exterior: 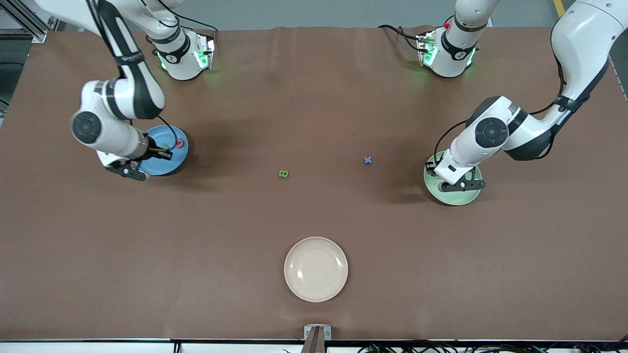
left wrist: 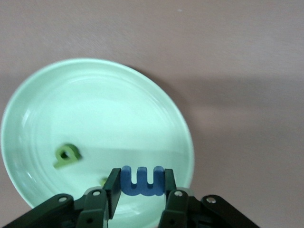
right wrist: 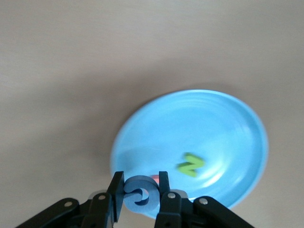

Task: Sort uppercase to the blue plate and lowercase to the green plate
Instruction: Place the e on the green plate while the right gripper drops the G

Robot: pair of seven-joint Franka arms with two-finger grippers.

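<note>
- Front view shows the brown table (exterior: 314, 215) with three round plastic plates: a medium-blue plate (exterior: 169, 164) toward the right arm's end, a pale mint-green plate (exterior: 456, 193) toward the left arm's end, and a cream plate (exterior: 316, 269) nearest the front camera, between the two.
- Left gripper (left wrist: 141, 183) hangs over the pale mint-green plate (left wrist: 95, 123), its fingers clamped on a small blue foam letter m (left wrist: 141, 180) that looks like an E turned on its side.
- Left wrist view also shows a small green foam letter b (left wrist: 67, 156) lying in the green plate, and a second green scrap (left wrist: 103, 181) at the finger's edge, too hidden to read.
- Right gripper (right wrist: 141, 192) hangs over the medium-blue plate (right wrist: 204, 142), its fingers pinching a small blue foam letter G (right wrist: 140, 194).
- Right wrist view shows a green foam letter N (right wrist: 191, 164) lying in the blue plate, and a bit of pink-red foam letter (right wrist: 155, 179) just past the held G; in the front view it shows as a pink-red ring (exterior: 179, 143) on the blue plate.
- On the bare table, a green foam letter B (exterior: 283, 173) lies about midway between the two plates.
- Blue foam letter x (exterior: 368, 160) lies on the table too, well apart from the B, closer to the green plate and slightly farther from the front camera.
</note>
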